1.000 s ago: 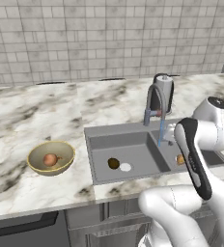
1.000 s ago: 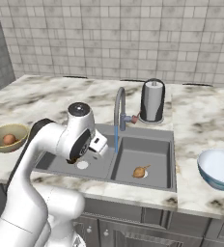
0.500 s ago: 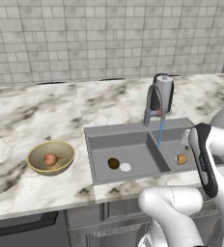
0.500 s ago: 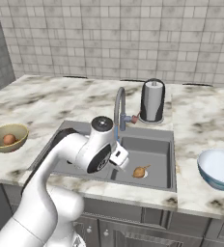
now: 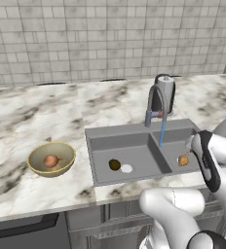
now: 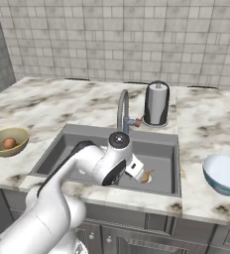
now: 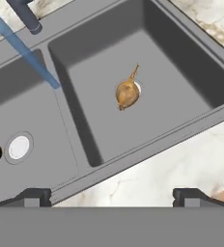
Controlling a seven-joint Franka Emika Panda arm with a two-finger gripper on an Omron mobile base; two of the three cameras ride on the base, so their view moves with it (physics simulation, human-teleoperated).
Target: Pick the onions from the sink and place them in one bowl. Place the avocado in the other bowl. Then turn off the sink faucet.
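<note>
Now the pincer [image 7: 111,197] hangs spread wide and empty over the grey sink's [image 7: 181,72] right basin, lined up on the orange-brown papery onion [image 7: 127,93] by the drain; beyond, the grey gooseneck faucet [image 5: 155,104] runs, presumably left for last.

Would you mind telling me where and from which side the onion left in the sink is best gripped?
Grip the onion across its round body, coming straight down from above. It lies alone on the basin floor of the sink, its thin pointed stalk lying sideways, so the body probably offers the only firm hold.
</note>
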